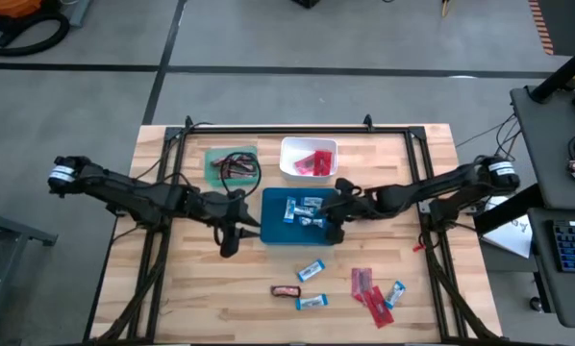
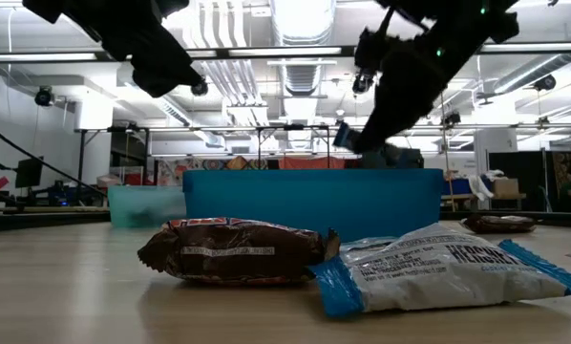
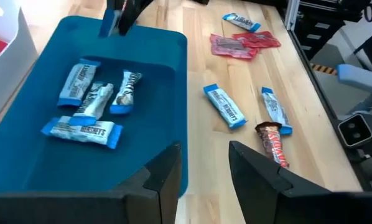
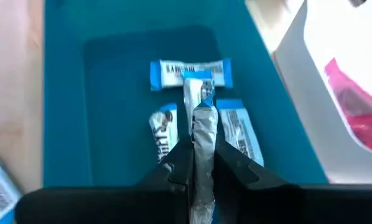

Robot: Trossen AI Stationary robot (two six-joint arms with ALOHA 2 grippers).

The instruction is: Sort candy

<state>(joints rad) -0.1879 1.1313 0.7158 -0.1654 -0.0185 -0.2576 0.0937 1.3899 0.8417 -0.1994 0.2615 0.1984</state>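
The right gripper (image 4: 201, 163) hangs pointing downward, its two dark fingers (image 4: 176, 167) pinched tight on a bar held upright between them. The left gripper (image 3: 203, 169) hovers nearby, fingers (image 3: 167, 171) spread apart with nothing between them.

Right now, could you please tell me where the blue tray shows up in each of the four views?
High view: blue tray at table centre, between both arms.
Low view: its wall spans the middle, behind the front candies.
Left wrist view: fills the picture's left.
Right wrist view: fills the centre, beneath the right end effector.
Shared landmark: the blue-and-white bars inside it.
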